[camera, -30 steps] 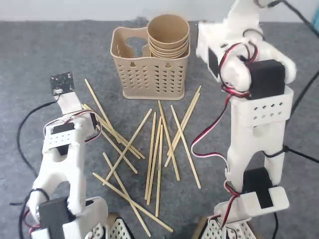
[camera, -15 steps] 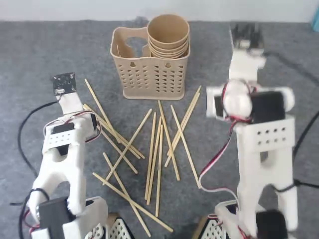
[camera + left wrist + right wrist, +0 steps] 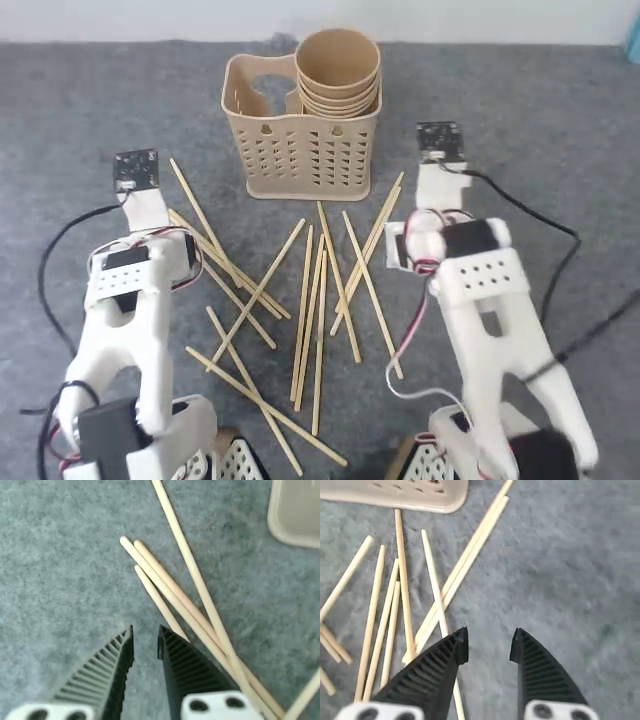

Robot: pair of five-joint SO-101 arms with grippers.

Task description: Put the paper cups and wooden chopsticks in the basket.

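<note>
- many wooden chopsticks [image 3: 310, 300] lie scattered on the grey mat [image 3: 90, 90] at 6 o'clock of the basket [image 3: 300, 150]. the paper cups [image 3: 338, 62] sit stacked in its 3 o'clock half, so the sticks look like the step in hand.
- the right gripper [image 3: 489, 642], at about 4 o'clock of the basket, is empty with its jaws moderately apart. a pair of sticks [image 3: 470, 555] runs just beside one finger and a single stick passes under it; none lies between the tips.
- the left gripper [image 3: 145, 632], at about 8 o'clock of the basket, is empty, its jaws only a narrow slit apart. three stick ends [image 3: 137, 555] lie just ahead of the tips.
- to do it well: widen the jaws, straddle one stick near its middle, close firmly, lift it level so it cannot pivot, then tip it end-down into the basket's free 9 o'clock half.
</note>
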